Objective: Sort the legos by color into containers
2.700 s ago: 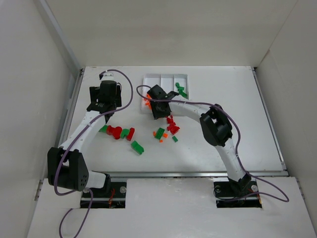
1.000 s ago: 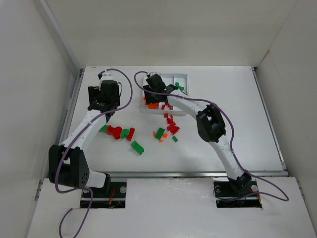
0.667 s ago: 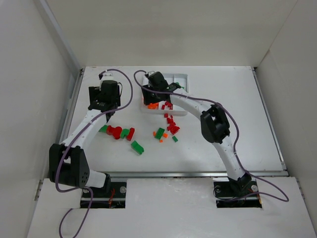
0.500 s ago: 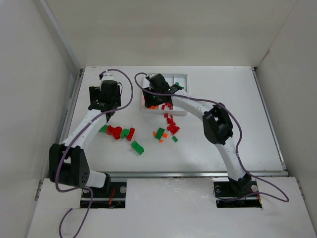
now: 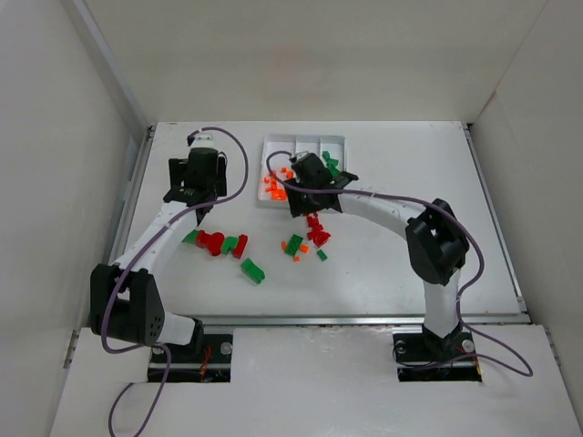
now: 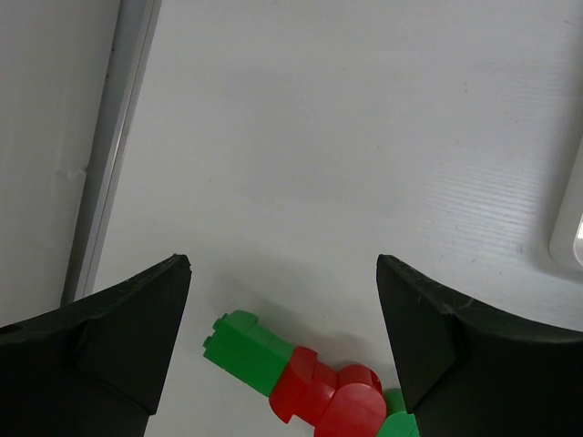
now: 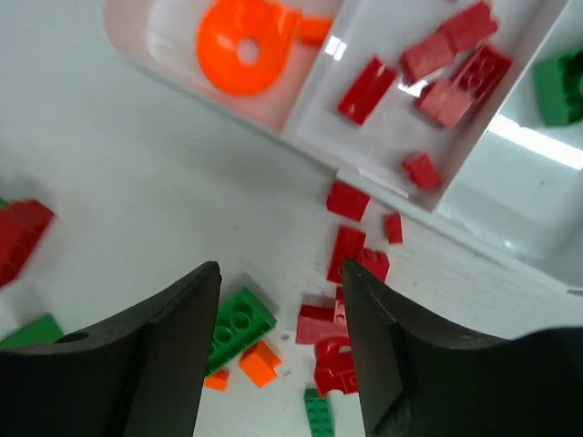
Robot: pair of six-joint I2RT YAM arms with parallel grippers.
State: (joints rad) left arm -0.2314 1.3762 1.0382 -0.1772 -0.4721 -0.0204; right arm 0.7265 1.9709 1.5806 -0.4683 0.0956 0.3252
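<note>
Right gripper (image 7: 281, 273) hovers open and empty over the worktop, just at the near wall of the tray (image 7: 378, 185) — loose red legos (image 7: 351, 248) lie under its jaws, just beside that wall, and a green brick (image 7: 239, 323) lies nearer the left finger. Inside the tray an orange ring (image 7: 244, 44), red bricks (image 7: 446, 68) and a green piece (image 7: 560, 86) lie in separate compartments. Left gripper (image 6: 282, 273), jaws wide apart and empty, hangs near the worktop's left edge — a green-and-red clump (image 6: 291, 378) lies on the worktop between its fingers.

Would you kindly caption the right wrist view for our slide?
Open right gripper hovers over loose legos beside the tray, red bricks in its middle compartment.
</note>
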